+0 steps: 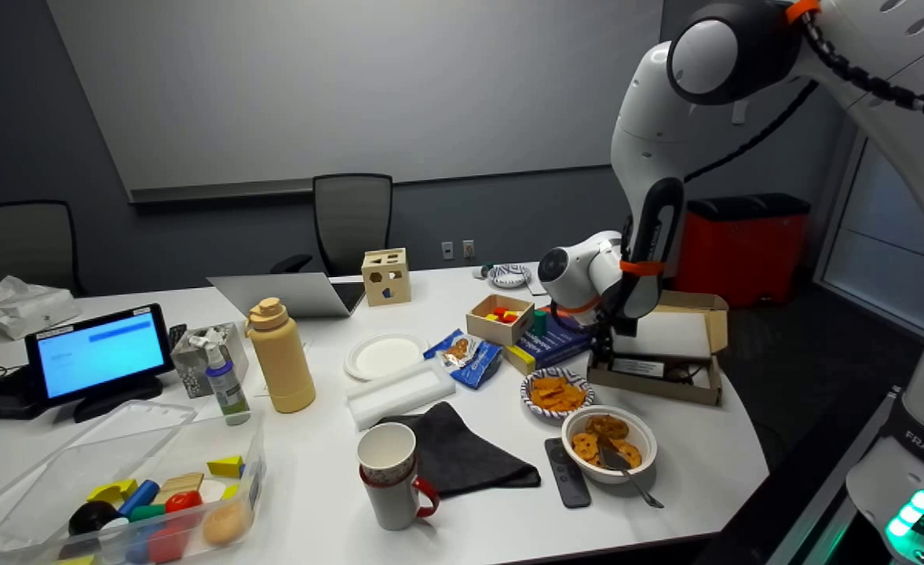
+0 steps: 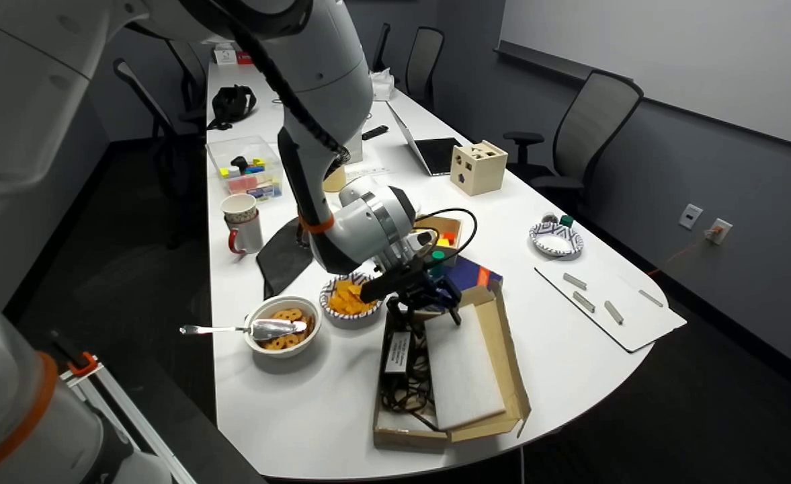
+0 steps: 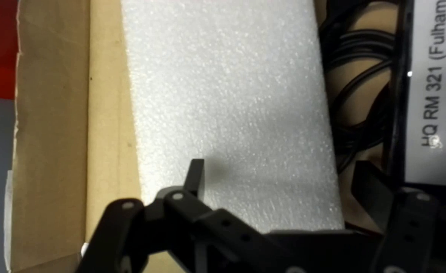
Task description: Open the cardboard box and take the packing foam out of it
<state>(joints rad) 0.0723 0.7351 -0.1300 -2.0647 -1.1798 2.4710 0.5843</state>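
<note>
Gripper (image 3: 279,166) spread at the open cardboard box (image 2: 412,441)

In an exterior view, a mug (image 2: 250,235) stands at the left of the table (image 2: 314,410). A white bowl (image 2: 287,352) contains brown snacks (image 2: 289,316) and a spoon (image 2: 274,329). Just beside it, a patterned bowl (image 2: 349,318) contains orange chips (image 2: 347,298). The left section of the cardboard box contains a black adapter (image 2: 397,353) and black cables (image 2: 403,401). The gripper is at the far end of the cardboard box with its jaws spread apart. In the wrist view, one jaw is over the packing foam (image 3: 226,94) and the other is past its edge, on the adapter side; contact cannot be determined. The packing foam lies between the black cables and the outer edge of the open lid (image 2: 508,373).
</note>
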